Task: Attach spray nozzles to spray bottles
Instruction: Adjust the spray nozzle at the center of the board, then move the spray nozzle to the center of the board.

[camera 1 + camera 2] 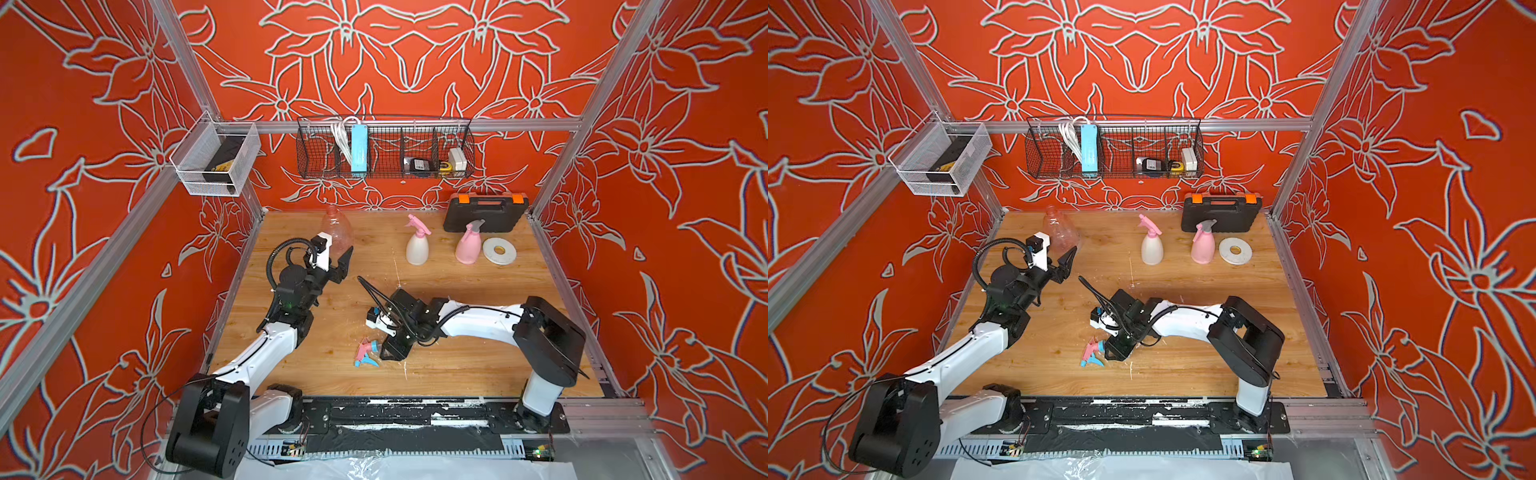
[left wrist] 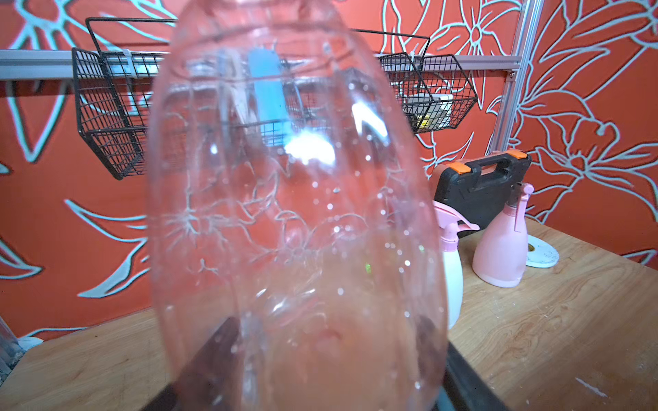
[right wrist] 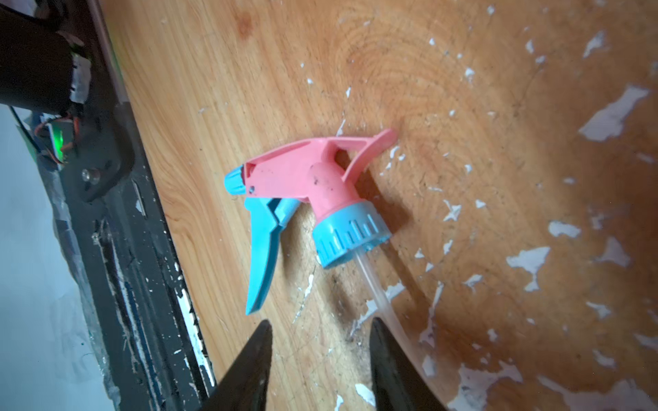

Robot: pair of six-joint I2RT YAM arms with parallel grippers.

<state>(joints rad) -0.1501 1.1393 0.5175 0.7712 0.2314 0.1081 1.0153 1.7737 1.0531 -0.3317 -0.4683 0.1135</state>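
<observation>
A transparent orange-pink spray bottle (image 1: 336,228) (image 1: 1061,230) stands upright at the back left with no nozzle on its neck. My left gripper (image 1: 338,259) (image 2: 327,331) is shut on its lower body, and the bottle (image 2: 295,213) fills the left wrist view. A pink spray nozzle with blue parts (image 1: 365,353) (image 1: 1092,353) (image 3: 306,178) lies on its side near the front middle of the table. My right gripper (image 1: 384,353) (image 3: 320,341) hangs just over it, open, with bare wood between the fingers. The nozzle's clear dip tube (image 3: 374,284) runs beside one finger.
A white bottle (image 1: 417,245) with a pink nozzle and a pink bottle (image 1: 468,245) with a grey-topped nozzle stand at the back. Beside them lie a white tape roll (image 1: 499,250) and a black tool case (image 1: 485,212). A wire basket (image 1: 384,149) hangs on the back wall.
</observation>
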